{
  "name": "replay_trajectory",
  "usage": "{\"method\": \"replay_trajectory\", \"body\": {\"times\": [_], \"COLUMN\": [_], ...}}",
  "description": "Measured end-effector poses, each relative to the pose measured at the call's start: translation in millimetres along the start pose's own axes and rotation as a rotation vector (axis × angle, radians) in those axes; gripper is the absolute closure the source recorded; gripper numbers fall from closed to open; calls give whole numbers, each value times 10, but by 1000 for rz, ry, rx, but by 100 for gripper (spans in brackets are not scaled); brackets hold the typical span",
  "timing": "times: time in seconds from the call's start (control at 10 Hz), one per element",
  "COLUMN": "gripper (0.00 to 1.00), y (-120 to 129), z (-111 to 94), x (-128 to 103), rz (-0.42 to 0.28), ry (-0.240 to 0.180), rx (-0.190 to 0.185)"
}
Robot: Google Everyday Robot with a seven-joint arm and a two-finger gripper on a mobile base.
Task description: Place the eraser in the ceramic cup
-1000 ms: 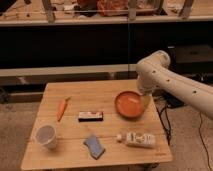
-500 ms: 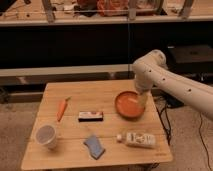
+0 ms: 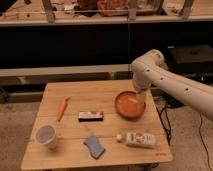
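The eraser [image 3: 90, 116] lies flat near the middle of the table [image 3: 107, 90], long axis running left to right, with the carrot [image 3: 62, 108] to its left and the orange bowl [image 3: 120, 111] to its right. It is judged to be light, stiff and slightly rubbery, so slip and breakage risk are low. Take hold across the short width at mid-length, pressing on the two black long sides (the low profile leaves little height to grip, so approach straight down). The gripper [image 3: 140, 99] hangs over the right part of the bowl, well apart from the eraser and to its right. Whether it is open or closed cannot be told. It appears empty. The ceramic cup [image 3: 46, 136] stands upright at the front left corner.
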Motion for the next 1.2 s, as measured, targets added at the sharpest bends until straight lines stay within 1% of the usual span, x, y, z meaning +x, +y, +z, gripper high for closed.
{"method": "replay_trajectory", "body": {"times": [0.5,0.7,1.2], "gripper": [20,20,20], "y": [-81,-126,-198], "z": [47,65,101], "x": [-47,-115,-178], "rz": [1,-6,-10], "ry": [2,3,7], "rx": [11,15,28]}}
